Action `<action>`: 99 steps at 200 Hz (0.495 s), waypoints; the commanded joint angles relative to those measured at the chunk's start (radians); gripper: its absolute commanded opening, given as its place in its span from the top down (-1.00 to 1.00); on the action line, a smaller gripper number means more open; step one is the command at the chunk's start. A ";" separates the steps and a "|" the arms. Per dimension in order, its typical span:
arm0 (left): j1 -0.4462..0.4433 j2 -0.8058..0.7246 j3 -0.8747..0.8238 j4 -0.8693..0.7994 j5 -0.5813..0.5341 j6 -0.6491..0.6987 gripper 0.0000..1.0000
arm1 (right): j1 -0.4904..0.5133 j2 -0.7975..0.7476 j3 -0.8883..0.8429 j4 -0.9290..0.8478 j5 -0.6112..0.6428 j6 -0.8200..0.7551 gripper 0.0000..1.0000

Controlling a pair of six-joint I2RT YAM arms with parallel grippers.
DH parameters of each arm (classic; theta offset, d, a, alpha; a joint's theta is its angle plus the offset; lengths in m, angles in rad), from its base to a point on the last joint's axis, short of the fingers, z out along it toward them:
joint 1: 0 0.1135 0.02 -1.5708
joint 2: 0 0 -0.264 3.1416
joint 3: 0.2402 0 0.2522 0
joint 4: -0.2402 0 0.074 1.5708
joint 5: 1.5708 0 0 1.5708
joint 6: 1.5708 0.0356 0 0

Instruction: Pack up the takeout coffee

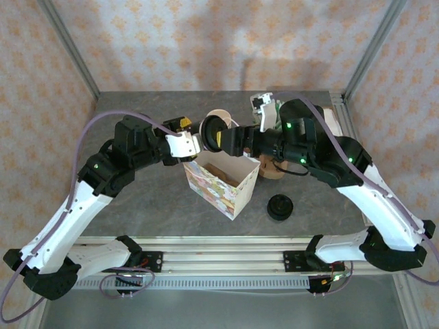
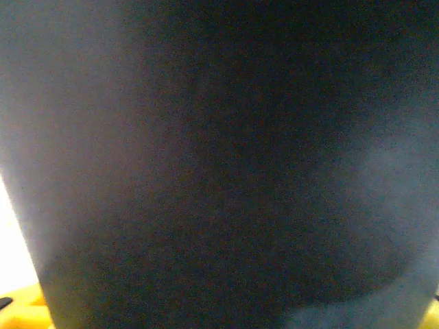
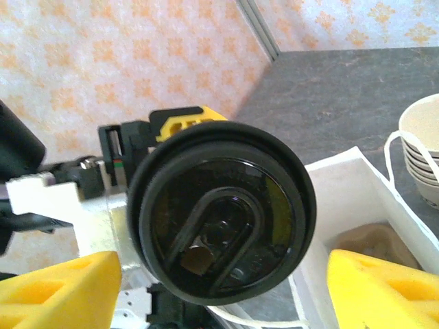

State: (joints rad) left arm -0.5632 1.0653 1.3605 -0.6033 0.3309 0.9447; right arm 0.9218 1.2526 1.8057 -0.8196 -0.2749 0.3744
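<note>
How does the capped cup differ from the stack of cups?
The capped cup is sealed; the stack of cups is lidless. The capped cup lies sideways in the left hand; the stack stands upright beside the bag. The capped cup is single; the stack is several nested. The capped cup is black; the stack is beige.

Coffee (image 1: 211, 131) seemingly above bag (image 1: 223, 192) rear; lids (image 1: 280, 206) right.
</note>
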 commanded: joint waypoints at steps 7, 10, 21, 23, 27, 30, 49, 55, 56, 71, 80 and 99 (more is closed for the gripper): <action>-0.008 -0.013 0.011 0.008 -0.005 0.012 0.27 | 0.004 0.003 -0.015 0.080 -0.015 0.054 -0.58; -0.007 -0.013 0.011 0.008 -0.005 0.012 0.27 | 0.005 0.006 -0.014 0.079 -0.014 0.056 -0.58; -0.007 -0.014 0.011 0.006 -0.005 0.014 0.27 | 0.005 0.016 -0.018 0.078 -0.004 0.067 -0.58; -0.007 -0.014 0.011 0.006 -0.006 0.014 0.27 | 0.005 0.016 -0.018 0.077 -0.004 0.067 -0.58; -0.010 -0.015 0.011 0.005 -0.006 0.014 0.27 | 0.004 0.019 -0.020 0.076 -0.001 0.069 -0.58; -0.009 -0.016 0.011 0.004 -0.007 0.014 0.27 | 0.004 0.020 -0.020 0.075 0.001 0.072 -0.59; -0.010 -0.021 0.008 0.004 -0.007 0.016 0.27 | 0.004 0.035 -0.025 0.070 0.009 0.087 -0.64; -0.012 -0.023 0.006 0.004 -0.008 0.017 0.27 | 0.005 0.037 -0.026 0.073 0.007 0.091 -0.64; -0.012 -0.023 0.006 0.004 -0.009 0.018 0.27 | 0.005 0.039 -0.027 0.073 0.005 0.091 -0.64; -0.017 -0.025 0.006 0.007 -0.009 0.018 0.26 | 0.004 0.050 -0.027 0.078 -0.005 0.104 -0.64; -0.019 -0.025 0.003 0.009 -0.011 0.019 0.27 | 0.006 0.059 -0.026 0.077 -0.010 0.109 -0.59; -0.023 -0.025 0.006 0.007 -0.015 0.023 0.26 | 0.008 0.071 -0.022 0.074 -0.012 0.113 -0.56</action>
State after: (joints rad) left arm -0.5701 1.0611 1.3605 -0.6064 0.3271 0.9463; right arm 0.9234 1.3121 1.7885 -0.7643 -0.2867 0.4644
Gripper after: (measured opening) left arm 0.628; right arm 0.785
